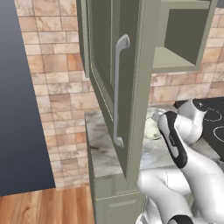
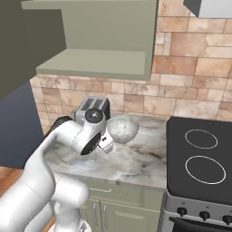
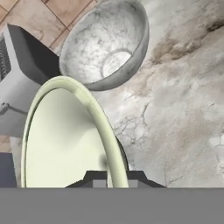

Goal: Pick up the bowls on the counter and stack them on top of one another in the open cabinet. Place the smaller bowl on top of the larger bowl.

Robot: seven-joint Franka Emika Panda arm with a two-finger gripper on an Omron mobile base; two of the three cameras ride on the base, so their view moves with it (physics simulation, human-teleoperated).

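Smaller bowl [image 3: 65,135] close up in the hand view, pale cream-green, tipped on edge with its rim running down between the jaws. Jaws [image 3: 114,183] closed on that rim, one dark fingertip on each side of it at the bottom of the view. Whether the bowl is clear of the table or touching it: cannot tell.

Larger bowl [image 3: 107,46] just beyond, grey-silver, upright on the marble table [image 3: 183,100], its rim close to the small bowl's upper edge. In the right base view, same larger bowl [image 2: 122,128] near the back wall, beside the arm's wrist. Toaster [image 3: 19,83] to the left of both bowls in the hand view, dark and grey, pressed close to the small bowl; seen also in the right base view [image 2: 93,107] behind the wrist, against the tiled wall.

Open cabinet [image 2: 97,63] overhead, plain shelf directly above the bowls. Cabinet door [image 1: 120,87] swung out toward the camera in the left base view, long curved silver handle [image 1: 118,87] on it, hiding much of the table. Sliver of the smaller bowl [image 1: 151,129] visible past the door edge.

Black stovetop [image 2: 201,158] with ring marks to the right of the table, well apart from the bowls.
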